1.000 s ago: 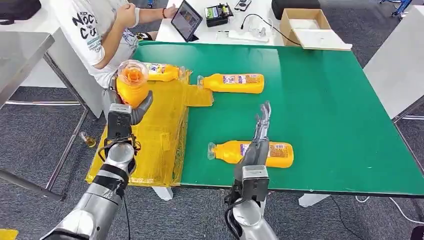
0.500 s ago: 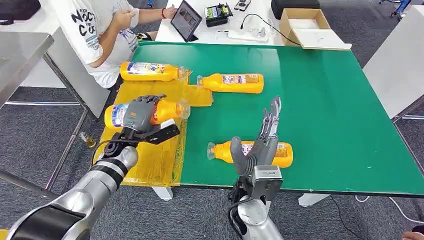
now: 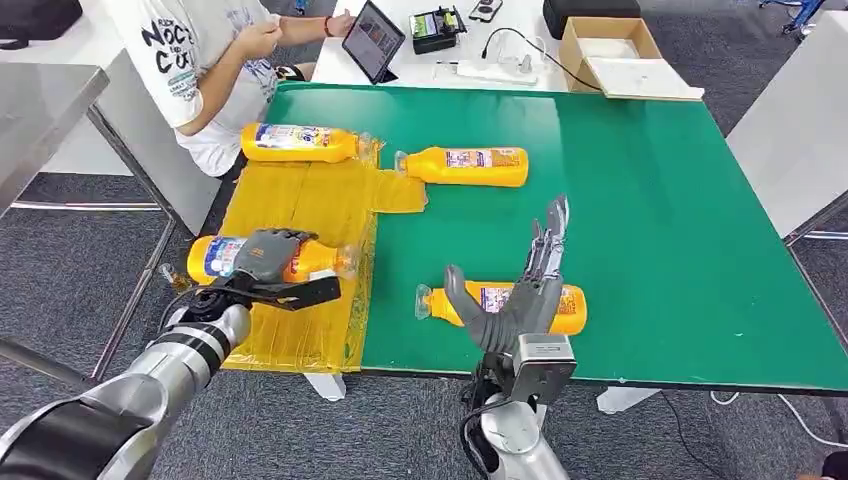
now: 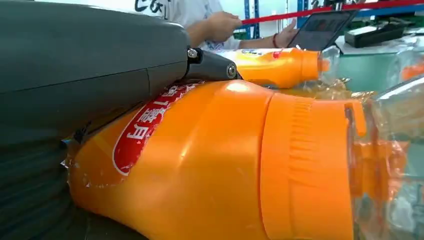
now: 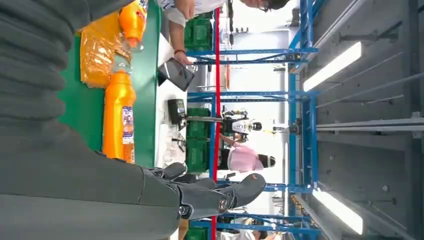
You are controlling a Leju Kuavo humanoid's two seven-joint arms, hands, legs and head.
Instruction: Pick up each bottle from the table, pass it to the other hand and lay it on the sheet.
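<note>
Surface: green table (image 3: 640, 200), yellow sheet (image 3: 300, 200) at left of frame.
Left hand (image 3: 272, 262): gripped held bottle (image 3: 225, 255) over sheet, lower left.
Right hand (image 3: 525, 290): fingers spread, empty, above next bottle (image 3: 565, 310), lower centre.
Handling: judged rigid, smooth, probably slippery; grasp mid-body at label.
</note>
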